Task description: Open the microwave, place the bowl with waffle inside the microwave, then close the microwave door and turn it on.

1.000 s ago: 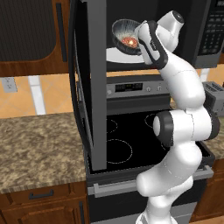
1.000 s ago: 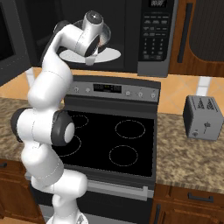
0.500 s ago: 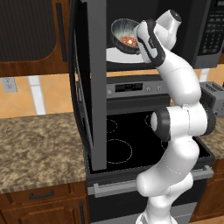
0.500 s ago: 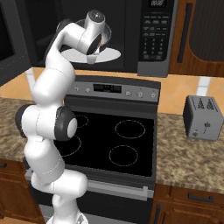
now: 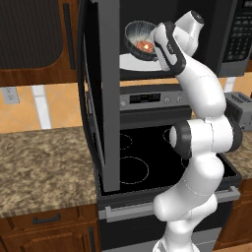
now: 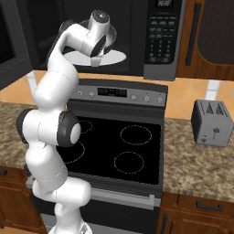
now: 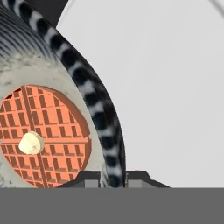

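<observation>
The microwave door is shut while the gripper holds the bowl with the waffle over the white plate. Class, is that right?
No. The microwave door stands wide open, as the left base view shows. The gripper does hold the bowl with the waffle over the white plate.

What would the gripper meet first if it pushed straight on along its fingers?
Probably the white round turntable plate: the gripper is shut on the rim of the black-and-white striped bowl, and the plate lies beyond. Depth is unclear.
</observation>
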